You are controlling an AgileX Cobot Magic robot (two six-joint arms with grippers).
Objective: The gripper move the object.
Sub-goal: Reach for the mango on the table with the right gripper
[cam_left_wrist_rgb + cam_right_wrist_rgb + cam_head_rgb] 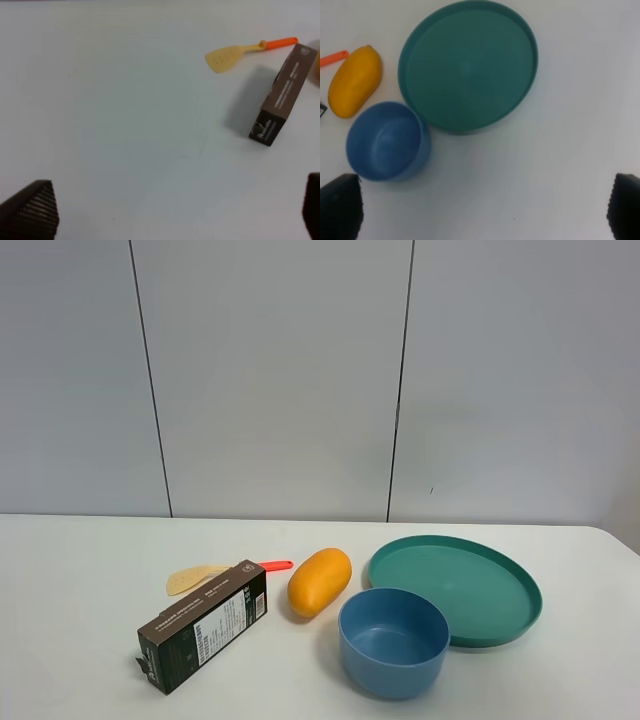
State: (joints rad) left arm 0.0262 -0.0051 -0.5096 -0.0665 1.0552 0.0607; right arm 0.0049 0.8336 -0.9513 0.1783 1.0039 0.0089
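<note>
The yellow-orange mango (320, 582) lies on the white table between a dark carton and a blue bowl; it also shows in the right wrist view (355, 87). My right gripper (482, 210) hangs open above the table, well apart from the mango, with only its black fingertips (340, 207) showing. My left gripper (170, 220) is open and empty over bare table, away from the carton. Neither arm shows in the exterior high view.
A blue bowl (393, 640) stands just right of the mango, touching a teal plate (455, 585) behind it. A dark carton (203, 625) lies left of the mango, with a tan spatula (195, 578) with an orange handle behind it.
</note>
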